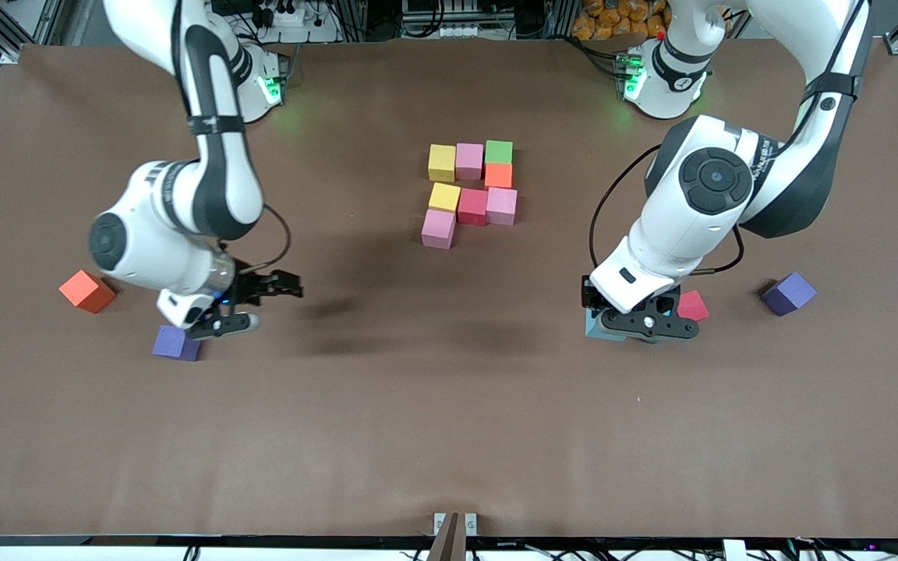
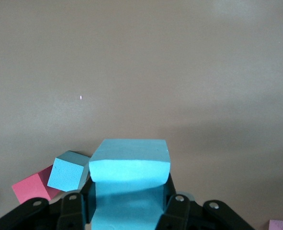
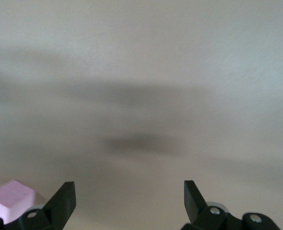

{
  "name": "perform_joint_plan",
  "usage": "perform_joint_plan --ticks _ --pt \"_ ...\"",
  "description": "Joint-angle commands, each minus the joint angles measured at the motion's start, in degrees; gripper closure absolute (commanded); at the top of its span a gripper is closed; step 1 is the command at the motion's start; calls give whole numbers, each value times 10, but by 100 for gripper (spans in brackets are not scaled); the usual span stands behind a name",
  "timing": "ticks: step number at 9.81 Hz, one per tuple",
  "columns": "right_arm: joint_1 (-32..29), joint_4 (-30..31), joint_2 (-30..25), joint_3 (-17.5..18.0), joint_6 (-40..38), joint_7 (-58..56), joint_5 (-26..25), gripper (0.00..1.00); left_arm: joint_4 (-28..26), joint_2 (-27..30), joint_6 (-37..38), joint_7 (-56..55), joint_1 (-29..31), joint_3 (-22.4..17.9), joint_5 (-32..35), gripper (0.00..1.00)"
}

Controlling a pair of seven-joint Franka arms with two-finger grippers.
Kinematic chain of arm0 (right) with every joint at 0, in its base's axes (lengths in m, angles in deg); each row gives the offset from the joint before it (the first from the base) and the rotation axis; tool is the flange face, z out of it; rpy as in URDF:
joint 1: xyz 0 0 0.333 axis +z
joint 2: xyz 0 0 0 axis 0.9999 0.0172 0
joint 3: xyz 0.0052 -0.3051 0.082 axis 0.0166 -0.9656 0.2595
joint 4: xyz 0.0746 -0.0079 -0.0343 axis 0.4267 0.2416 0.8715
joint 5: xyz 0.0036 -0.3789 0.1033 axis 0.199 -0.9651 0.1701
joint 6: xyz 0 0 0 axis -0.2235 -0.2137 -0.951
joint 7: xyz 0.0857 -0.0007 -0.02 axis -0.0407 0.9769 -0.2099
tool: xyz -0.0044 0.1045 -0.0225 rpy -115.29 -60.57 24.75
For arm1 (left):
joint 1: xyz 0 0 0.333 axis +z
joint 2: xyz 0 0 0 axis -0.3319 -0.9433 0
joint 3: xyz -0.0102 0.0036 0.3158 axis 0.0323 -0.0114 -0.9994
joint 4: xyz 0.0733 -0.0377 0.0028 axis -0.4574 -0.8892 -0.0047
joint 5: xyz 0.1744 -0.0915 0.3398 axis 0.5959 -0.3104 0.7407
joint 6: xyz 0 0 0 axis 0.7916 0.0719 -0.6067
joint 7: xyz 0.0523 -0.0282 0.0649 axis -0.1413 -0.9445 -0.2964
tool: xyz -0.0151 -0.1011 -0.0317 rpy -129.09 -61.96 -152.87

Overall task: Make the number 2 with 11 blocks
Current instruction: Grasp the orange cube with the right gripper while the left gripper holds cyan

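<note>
**Gripping a blue block for the figure**

Holding a light blue block (image 2: pixel 129 187) between its fingers, the left gripper (image 1: pixel 646 318) sits raised at the left arm's end of the table, jaws clamped on the cube's sides. The cube has left the table. Just beside the gripper lie a second blue block (image 2: pixel 67 171) and a red block (image 1: pixel 692 305), the two close together; a purple cube (image 1: pixel 789 293) sits a little farther off toward the table's edge.

The step in hand looks like a pickup, with eight blocks already set: the figure (image 1: pixel 471 193) at mid-table shows yellow, pink and green in its top row, orange under the green, then yellow, crimson and pink, with one pink below the yellow. Next, I judge, the held block must be carried over to the figure and set flush beside the lowest pink to start the bottom row.

The right gripper (image 1: pixel 250 304) moves with jaws wide apart and nothing between them, over bare table just beside another purple cube (image 1: pixel 177 343); an orange block (image 1: pixel 87 291) lies near it.
</note>
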Motion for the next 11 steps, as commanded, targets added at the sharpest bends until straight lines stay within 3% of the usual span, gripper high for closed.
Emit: perform_joint_plan --ticks 1,6,11 --pt "-55 -22 8 8 -2 -119 -38 0 -4 11 13 -8 2 0 -12 100" --pt "-188 -13 7 1 -3 -444 -125 0 -3 24 21 -8 1 0 -34 100" --pt "-315 -22 58 8 53 -708 -135 0 12 7 21 -9 -9 0 -51 100"
